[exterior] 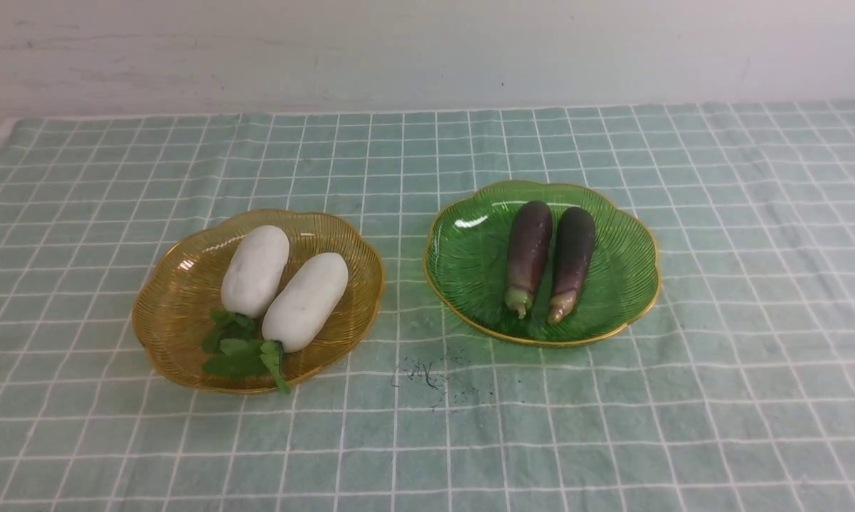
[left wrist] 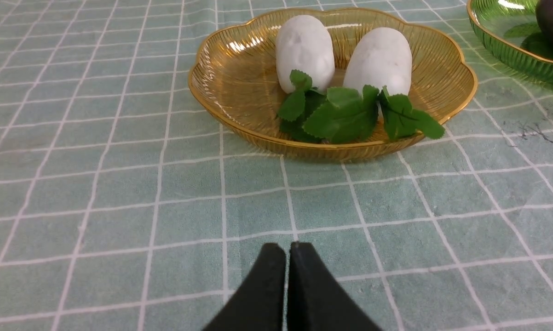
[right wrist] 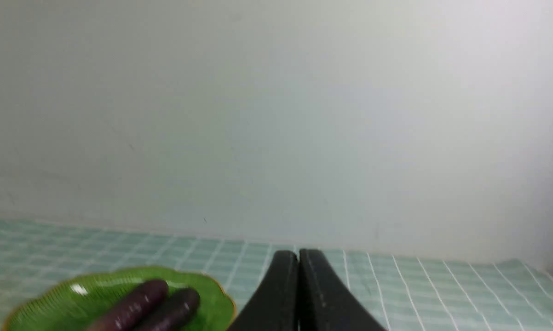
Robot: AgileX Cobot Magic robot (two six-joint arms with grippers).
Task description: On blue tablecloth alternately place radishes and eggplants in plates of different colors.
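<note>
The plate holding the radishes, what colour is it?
Amber-yellow plate with a gold rim; front view.

Soft, even light is falling from above, casting only faint shadows. Glare is glinting on the green plate [exterior: 470, 222] beyond the right gripper [right wrist: 298, 257], whose view is looking blurred.

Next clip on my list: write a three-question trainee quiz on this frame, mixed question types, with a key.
1. True or false: both plump white radishes lie in the amber-yellow ribbed plate.
2. Which plate holds the two slim dark purple eggplants? A) amber-yellow B) the bright green ribbed plate C) neither
3. Fill in: the left tool and the right tool are both ____.

Key: 1 true; 2 B; 3 shut, holding nothing.
</note>
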